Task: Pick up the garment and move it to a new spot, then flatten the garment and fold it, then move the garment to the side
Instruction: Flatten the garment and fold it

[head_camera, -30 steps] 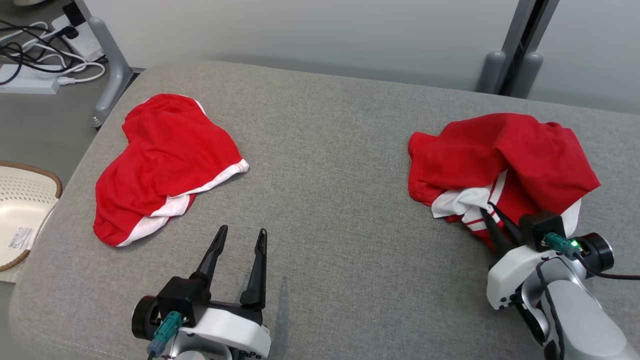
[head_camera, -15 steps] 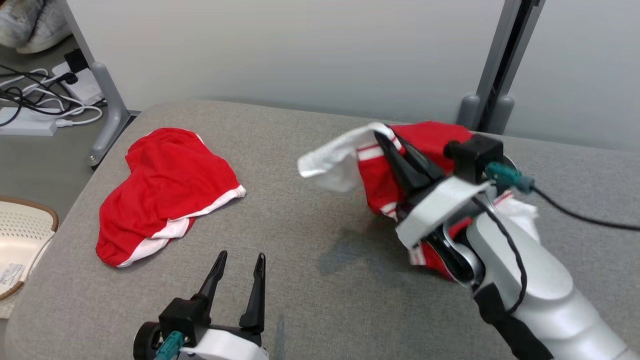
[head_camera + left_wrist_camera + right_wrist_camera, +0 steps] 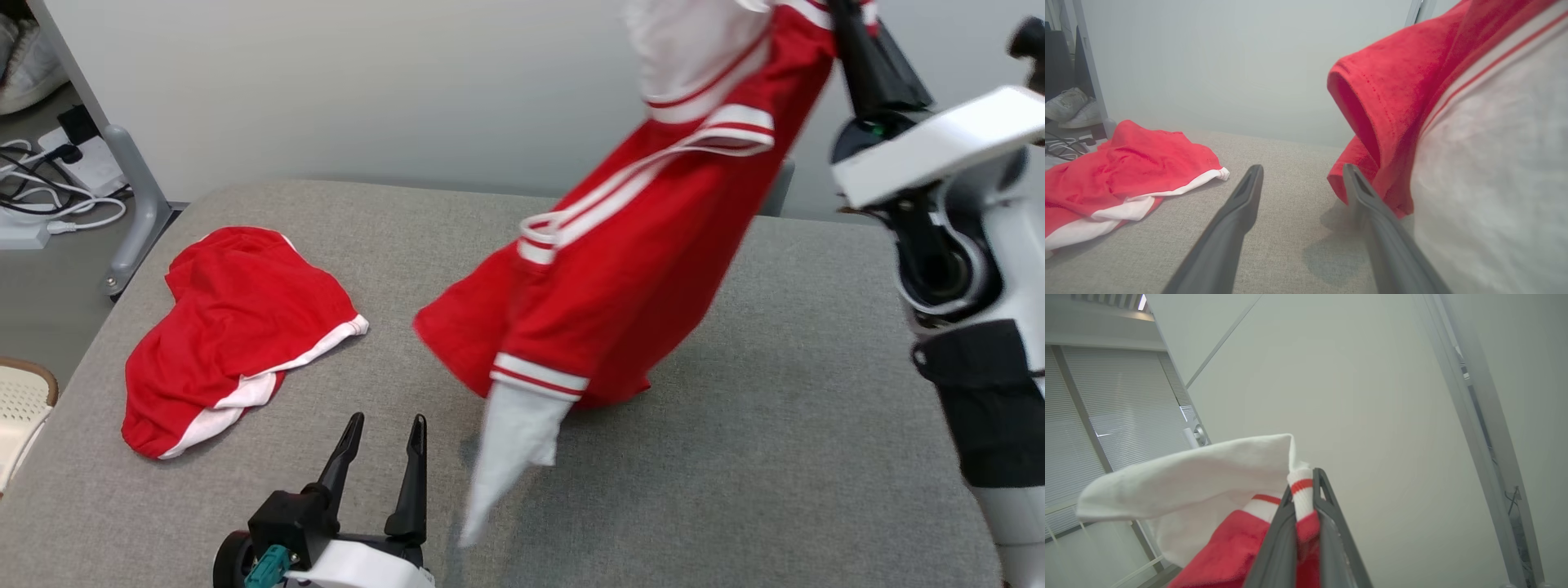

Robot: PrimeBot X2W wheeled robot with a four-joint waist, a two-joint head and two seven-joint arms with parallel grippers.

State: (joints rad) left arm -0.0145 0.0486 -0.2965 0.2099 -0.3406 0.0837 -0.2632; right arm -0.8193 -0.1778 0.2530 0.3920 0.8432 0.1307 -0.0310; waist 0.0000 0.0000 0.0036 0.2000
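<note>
The right gripper (image 3: 839,10) is held high at the upper right of the head view, its jaws closed on a fold of the shirt (image 3: 637,269). In the right wrist view the two dark fingers (image 3: 1280,531) pinch a white cuff with a red stripe, with the gripper (image 3: 1305,486) pointing up against a pale wall and the shirt (image 3: 1188,477) spilling away to the left. The shirt is red with white sleeves and red-and-white trim, and it hangs down over the middle of the grey cushion (image 3: 775,425). Its red hem sits low over the fabric, above a shadow; whether it touches the cushion cannot be told. One white sleeve dangles lowest, blurred, ending just beside the left gripper (image 3: 386,425). That gripper rests low at the near edge of the cushion with its jaws wide apart and nothing between them. In the left wrist view the left gripper (image 3: 1302,171) points across the cushion (image 3: 1290,228), and the shirt (image 3: 1396,90) hangs close against its right finger (image 3: 1372,204). Red shorts (image 3: 229,318) with white trim lie crumpled on the left part of the cushion, well apart from the shirt, and appear at the left of the left wrist view (image 3: 1126,163). Beyond the cushion's left edge are a basket (image 3: 20,408), cables (image 3: 49,196) and shoes (image 3: 1073,110) on the floor.
</note>
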